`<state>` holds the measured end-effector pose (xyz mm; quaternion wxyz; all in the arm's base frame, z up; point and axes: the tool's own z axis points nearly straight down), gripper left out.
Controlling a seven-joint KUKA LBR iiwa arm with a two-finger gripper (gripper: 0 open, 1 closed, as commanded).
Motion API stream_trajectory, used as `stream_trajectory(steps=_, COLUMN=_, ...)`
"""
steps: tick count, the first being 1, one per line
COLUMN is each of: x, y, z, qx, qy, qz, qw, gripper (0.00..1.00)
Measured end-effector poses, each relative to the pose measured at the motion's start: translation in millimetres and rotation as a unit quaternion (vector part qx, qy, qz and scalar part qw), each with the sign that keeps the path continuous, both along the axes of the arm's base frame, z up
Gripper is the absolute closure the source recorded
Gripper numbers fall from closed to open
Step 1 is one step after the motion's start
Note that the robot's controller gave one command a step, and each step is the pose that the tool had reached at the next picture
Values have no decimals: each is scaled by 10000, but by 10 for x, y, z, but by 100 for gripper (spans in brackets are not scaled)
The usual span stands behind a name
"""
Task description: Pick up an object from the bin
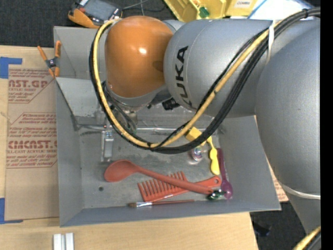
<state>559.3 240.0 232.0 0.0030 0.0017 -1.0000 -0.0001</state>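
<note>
The pincer (107, 146) hung low in the grey metal bin (70, 191), just above the bowl of a long orange-red plastic spoon (120, 171) on the bin's floor. Whether it was released or clenched could not be told.

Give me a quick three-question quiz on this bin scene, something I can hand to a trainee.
1. Multiple choice: what colour is the spoon on the floor of the bin? A blue, B red, C green.
2. True or false: the comb lies against the spoon's handle.
3. Fill in: the gripper is nearest the spoon's ____ end.
Key: 1 B; 2 true; 3 bowl.
</note>
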Motion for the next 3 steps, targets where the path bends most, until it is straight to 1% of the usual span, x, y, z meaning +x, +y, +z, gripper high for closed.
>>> stream_trajectory(steps=1, x=22, y=-14, z=45, qx=8, qy=-38, qz=-14, qw=10000, gripper=0)
stream_trajectory(steps=2, x=70, y=-952, z=-746, qx=-1, qy=-6, qz=672, qw=9977, gripper=0)
stream_trajectory(steps=3, x=-164, y=-395, z=-1080, qx=46, qy=-56, qz=689, qw=9976, gripper=0)
